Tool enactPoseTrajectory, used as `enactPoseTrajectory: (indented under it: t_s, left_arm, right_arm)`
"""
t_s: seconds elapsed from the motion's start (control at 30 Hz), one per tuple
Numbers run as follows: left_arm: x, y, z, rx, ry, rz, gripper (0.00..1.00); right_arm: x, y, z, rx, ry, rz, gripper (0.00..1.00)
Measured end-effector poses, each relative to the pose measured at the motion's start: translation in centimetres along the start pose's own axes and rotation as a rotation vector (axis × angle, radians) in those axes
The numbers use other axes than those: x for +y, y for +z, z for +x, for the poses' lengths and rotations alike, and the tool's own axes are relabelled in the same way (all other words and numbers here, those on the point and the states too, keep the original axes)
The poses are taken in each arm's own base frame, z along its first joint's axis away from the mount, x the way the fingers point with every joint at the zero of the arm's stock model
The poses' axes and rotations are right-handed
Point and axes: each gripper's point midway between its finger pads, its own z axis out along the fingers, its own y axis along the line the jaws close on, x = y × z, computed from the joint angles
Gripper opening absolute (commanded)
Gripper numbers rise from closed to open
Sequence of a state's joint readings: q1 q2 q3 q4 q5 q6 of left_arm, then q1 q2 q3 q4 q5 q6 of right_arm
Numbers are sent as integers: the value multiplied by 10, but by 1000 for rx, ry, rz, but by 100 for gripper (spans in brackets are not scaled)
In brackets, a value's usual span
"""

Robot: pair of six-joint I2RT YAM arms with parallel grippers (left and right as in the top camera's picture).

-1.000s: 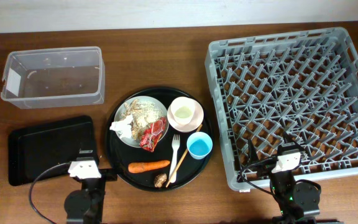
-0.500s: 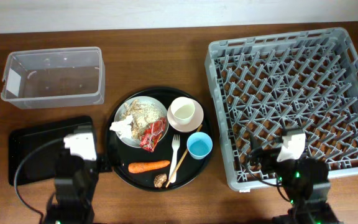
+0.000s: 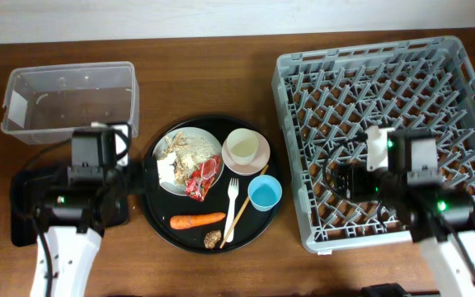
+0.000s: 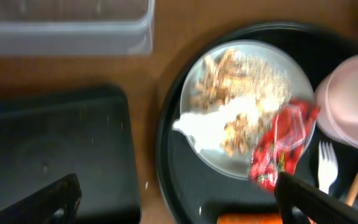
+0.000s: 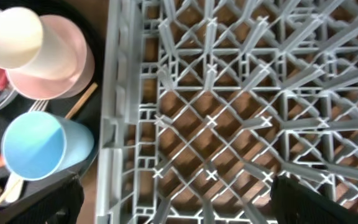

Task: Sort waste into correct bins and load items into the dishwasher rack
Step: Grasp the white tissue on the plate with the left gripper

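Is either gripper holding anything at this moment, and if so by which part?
Nothing is held. The left gripper is open near the plate and the right gripper is open over the dishwasher rack, both empty.

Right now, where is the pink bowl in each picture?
Overhead: the pink bowl sits near the middle, at the upper right of the round black tray.
Left wrist: the pink bowl is at the right edge, partly cut off.
Right wrist: the pink bowl is at the top left, left of the dishwasher rack.
Shared landmark: the red wrapper, close to the bowl in every view.
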State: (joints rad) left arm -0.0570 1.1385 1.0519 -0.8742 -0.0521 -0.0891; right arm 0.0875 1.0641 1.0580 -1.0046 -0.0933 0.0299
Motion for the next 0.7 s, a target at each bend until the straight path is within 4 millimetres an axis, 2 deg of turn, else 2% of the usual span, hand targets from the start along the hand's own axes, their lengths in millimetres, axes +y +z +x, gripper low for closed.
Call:
enactPoseTrajectory:
  t_s: [0.13, 0.23, 0.3, 0.4, 0.53, 0.57, 0.7]
  left_arm:
    - [-4, 12, -15, -27, -2, 14, 99]
    - [-11, 27, -17, -1, 0, 45, 99]
    - [-14, 44, -10, 55, 1, 55, 99]
    - [-19, 78, 10, 182, -13, 71, 98]
    - [-23, 117, 41, 344, -50, 77, 89]
    - [-24, 124, 47, 368, -56, 76, 82]
    - [-24, 142, 64, 445, -68, 73, 62]
  right_arm:
    - [0, 12, 4, 65, 6, -8, 99]
    - [0, 18, 6, 88, 9, -11, 99]
    - [0, 19, 6, 93, 9, -11, 99]
    - [1, 20, 6, 94, 10, -14, 99]
    - [1, 20, 6, 95, 10, -15, 99]
    - [1, 20, 6, 95, 10, -15, 99]
    - [1, 20, 6, 95, 10, -15, 99]
